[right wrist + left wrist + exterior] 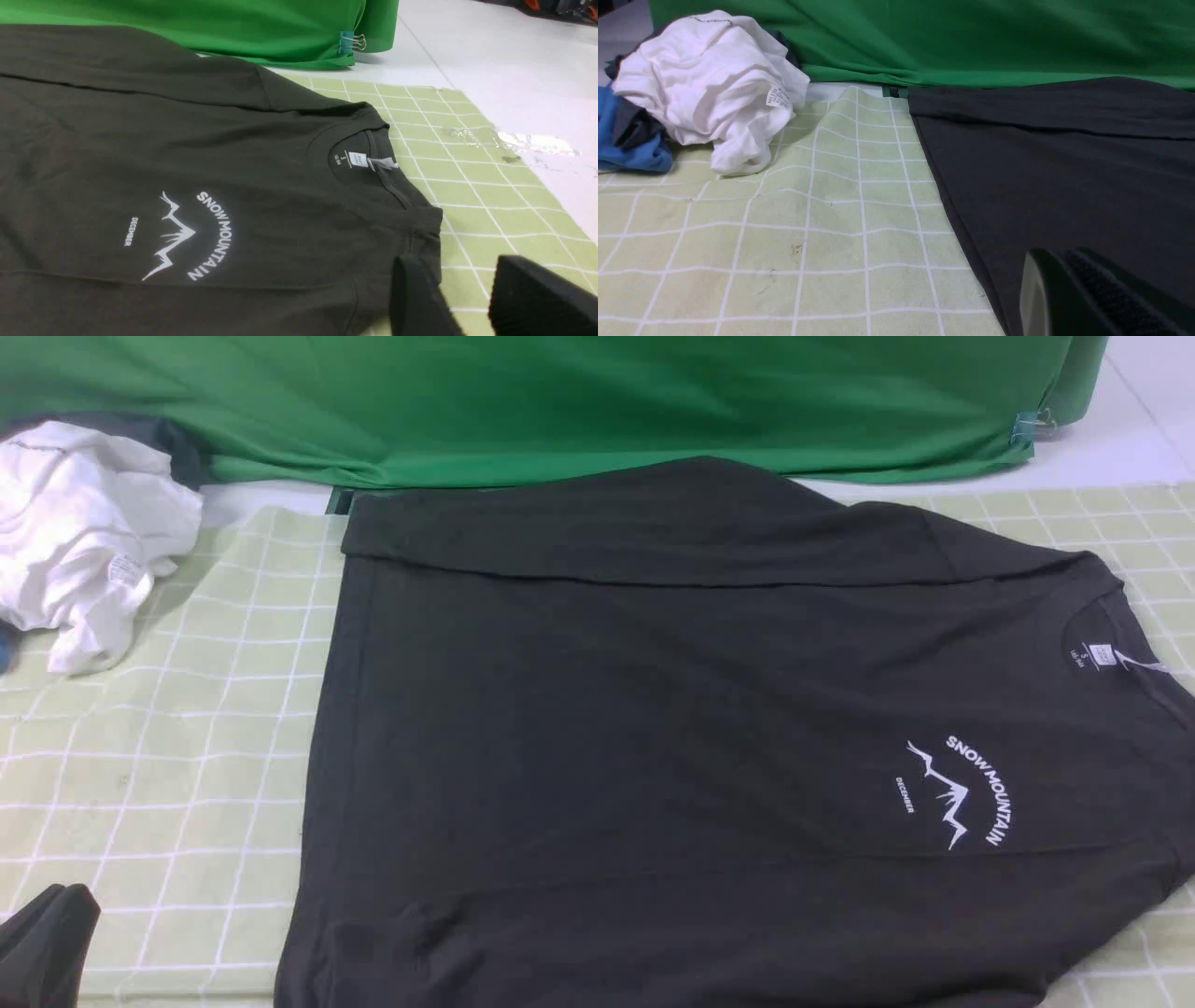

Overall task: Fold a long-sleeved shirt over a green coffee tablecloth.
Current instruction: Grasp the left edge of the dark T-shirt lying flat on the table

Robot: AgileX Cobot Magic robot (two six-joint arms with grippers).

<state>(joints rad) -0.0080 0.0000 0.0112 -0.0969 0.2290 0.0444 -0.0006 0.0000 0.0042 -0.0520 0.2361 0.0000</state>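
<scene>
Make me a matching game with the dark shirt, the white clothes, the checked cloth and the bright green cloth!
1 long-sleeved shirt
2 white garment
3 green coffee tablecloth
4 bright green fabric

A crumpled in a heap
B plain, along the back
C thin white grid lines
D mountain print, spread out

Pairs: 1-D, 2-A, 3-C, 4-B

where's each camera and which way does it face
Front: between the arms, facing forward over the long-sleeved shirt on the green coffee tablecloth; left pincer shows at the lower left.
Left wrist: low, facing the hem and white garment; left pincer shows.
Right wrist: low by the collar, facing the print; right pincer shows.
All share shirt, tablecloth, green backdrop.
</scene>
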